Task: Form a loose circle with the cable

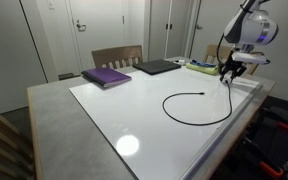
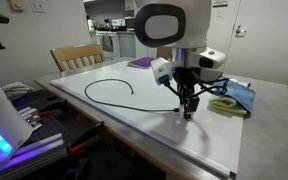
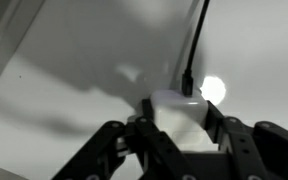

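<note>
The cable (image 1: 198, 108) is a thin black cord lying in an open curve on the white tabletop (image 1: 134, 110); it also shows in an exterior view (image 2: 109, 85). One end lies free near the table's middle. The other end rises to my gripper (image 1: 230, 70), also seen in an exterior view (image 2: 188, 108). In the wrist view my gripper (image 3: 177, 118) is shut on a white plug block (image 3: 174, 112) at that cable end, with the black cord (image 3: 196, 45) running away from it. The gripper is held just above the table near its edge.
A purple book (image 1: 107, 76), a dark laptop (image 1: 158, 67) and a chair (image 1: 117, 56) are at the far side. A blue cloth with yellow-green items (image 2: 231, 98) lies beside the gripper. Equipment with blue lights (image 2: 9, 130) stands off the table.
</note>
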Controlling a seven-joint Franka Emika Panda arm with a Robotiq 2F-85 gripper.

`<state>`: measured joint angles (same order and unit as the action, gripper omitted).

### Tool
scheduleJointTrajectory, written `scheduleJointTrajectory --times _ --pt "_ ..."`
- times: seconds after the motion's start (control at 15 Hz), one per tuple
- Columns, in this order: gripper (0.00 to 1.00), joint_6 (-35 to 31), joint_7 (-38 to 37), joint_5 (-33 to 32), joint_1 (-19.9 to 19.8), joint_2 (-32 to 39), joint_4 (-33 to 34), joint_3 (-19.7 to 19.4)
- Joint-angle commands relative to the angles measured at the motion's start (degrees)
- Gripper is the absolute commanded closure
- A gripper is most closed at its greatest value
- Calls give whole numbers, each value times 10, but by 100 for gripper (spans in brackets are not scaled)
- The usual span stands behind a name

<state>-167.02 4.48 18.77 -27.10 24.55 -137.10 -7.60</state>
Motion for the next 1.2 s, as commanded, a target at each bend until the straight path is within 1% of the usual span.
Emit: scheduleJointTrajectory --times 0.0,0.07,0.27,0.33,0.4,0.53,0.73,0.8,0.93,1.0,1.13 --pt "74 -16 6 -20 25 0 -3 17" --pt "74 -20 33 -29 24 -5 -7 32" --pt "74 -17 74 -48 25 -13 -7 70" --pt "74 -14 71 -56 35 -14 -5 72" --pt "49 -10 47 -48 34 -4 0 61" --pt "49 -10 50 -52 41 -4 0 70" --pt "49 -11 54 -53 42 -4 0 70" --pt "74 -11 55 -54 41 -4 0 70" --pt "74 -16 90 -56 28 -7 0 94" --pt "74 -17 102 -91 51 -7 -1 75" --pt "74 0 113 -138 69 -3 9 60"
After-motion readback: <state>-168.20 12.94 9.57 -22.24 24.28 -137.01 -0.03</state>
